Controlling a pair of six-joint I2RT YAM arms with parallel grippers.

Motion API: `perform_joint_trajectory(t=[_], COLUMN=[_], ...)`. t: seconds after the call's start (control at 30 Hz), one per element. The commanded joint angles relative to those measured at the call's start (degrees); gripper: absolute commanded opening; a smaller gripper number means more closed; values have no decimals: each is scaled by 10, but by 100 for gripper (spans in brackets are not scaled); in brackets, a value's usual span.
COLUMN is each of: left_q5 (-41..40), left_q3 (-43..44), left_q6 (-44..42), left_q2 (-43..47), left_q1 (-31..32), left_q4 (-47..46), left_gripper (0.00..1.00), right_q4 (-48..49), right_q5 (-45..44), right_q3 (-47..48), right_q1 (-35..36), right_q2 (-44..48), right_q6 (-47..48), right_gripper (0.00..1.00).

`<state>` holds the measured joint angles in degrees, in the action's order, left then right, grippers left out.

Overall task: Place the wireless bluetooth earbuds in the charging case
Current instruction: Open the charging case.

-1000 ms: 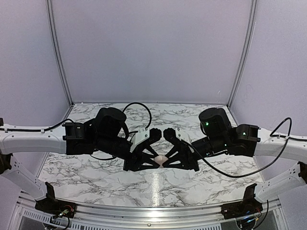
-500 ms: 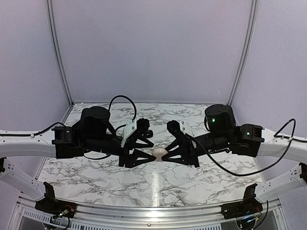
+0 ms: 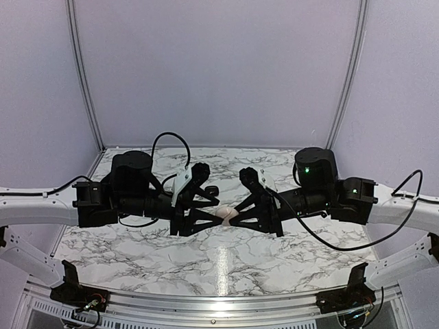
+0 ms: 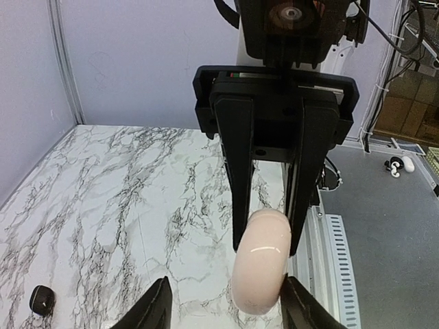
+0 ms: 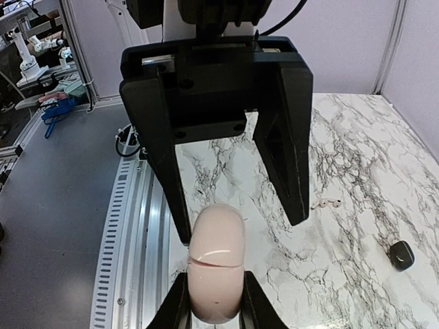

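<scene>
Charging case [image 4: 260,267] in right pincer [image 4: 268,248]

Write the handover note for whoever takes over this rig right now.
Left tool: open, fingers on either side of one end of the charging case.
Right tool: shut on the case's other end.
Case: lid closed, only a thin seam showing, wells hidden.
Earbuds: a small pink pair on the marble table. One small black piece lies on the marble table, too small to identify.
Done: case gripped.
Left: open the lid, seat both earbuds.
</scene>
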<state>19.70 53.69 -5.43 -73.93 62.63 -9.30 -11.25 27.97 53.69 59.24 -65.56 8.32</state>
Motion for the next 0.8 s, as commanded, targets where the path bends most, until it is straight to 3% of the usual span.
perform_joint_trajectory(t=[0.0,0.43,0.63,0.77], left_q5=[-19,-18,-28,6], left_q3=[-17,-38,-108,-143], left_q6=[14,23,23,4], left_q2=[33,64,119,131], left_q1=[-21,-36,-47,-47], left_q4=[-26,-35,-127,-189], left_gripper=[55,54,55,55], right_q4=[23,98,239,349], right_q5=[28,45,44,41], right_q3=[-5,-37,-81,-96], right_q1=[3,1,-29,-45], right_q2=[7,32,68,73], right_q6=[5,-20,-79,-119], right_gripper=[0,0,0,0])
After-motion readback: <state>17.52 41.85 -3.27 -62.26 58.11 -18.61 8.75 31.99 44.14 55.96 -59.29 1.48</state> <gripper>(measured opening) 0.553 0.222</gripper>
